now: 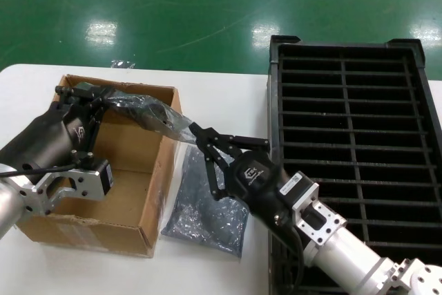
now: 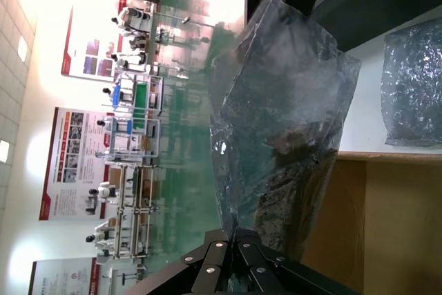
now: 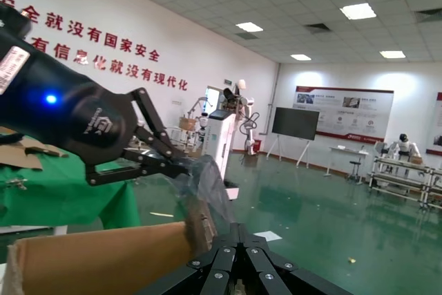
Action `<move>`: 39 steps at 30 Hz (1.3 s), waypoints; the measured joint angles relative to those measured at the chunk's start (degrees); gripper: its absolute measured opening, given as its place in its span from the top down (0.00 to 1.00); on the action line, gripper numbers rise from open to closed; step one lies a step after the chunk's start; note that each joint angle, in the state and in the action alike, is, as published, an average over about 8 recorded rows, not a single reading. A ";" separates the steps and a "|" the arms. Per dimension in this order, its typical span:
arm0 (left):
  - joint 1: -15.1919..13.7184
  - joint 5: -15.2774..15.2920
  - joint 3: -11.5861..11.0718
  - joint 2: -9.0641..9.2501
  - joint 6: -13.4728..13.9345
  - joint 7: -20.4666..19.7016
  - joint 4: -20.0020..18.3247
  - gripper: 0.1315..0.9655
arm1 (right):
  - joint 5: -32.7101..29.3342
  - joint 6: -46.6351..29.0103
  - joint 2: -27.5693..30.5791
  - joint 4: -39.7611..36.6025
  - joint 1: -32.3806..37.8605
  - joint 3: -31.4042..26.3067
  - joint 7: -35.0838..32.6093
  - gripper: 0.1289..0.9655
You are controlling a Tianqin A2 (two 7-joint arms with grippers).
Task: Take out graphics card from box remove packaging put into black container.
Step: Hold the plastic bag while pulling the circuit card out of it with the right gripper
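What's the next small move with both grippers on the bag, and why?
Probably bring the right gripper slightly back toward the left gripper and the box. Both are shut on opposite ends of the packaging, held over the box, and the packaging looks empty. Another bag lies on the table.

Overhead head view; close wrist views, the left sideways, the right roughly level
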 joint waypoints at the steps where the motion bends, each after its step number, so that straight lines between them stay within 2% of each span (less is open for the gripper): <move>1: 0.00 0.00 0.00 0.00 0.00 0.00 0.00 0.99 | -0.06 0.01 -0.01 0.16 -0.17 -0.14 0.07 1.00; 23: 0.00 0.00 0.00 0.00 0.00 0.00 0.00 0.99 | -0.84 0.96 -0.90 0.10 -1.31 -1.70 0.12 1.00; 30: 0.00 0.00 0.00 0.00 0.00 0.00 0.00 0.99 | 0.33 0.93 -1.42 -3.01 1.34 -1.94 -1.51 1.00; 39: 0.00 0.00 0.00 0.00 0.00 0.00 0.00 0.99 | 1.01 -1.41 -1.46 -10.90 8.00 -1.84 -5.35 1.00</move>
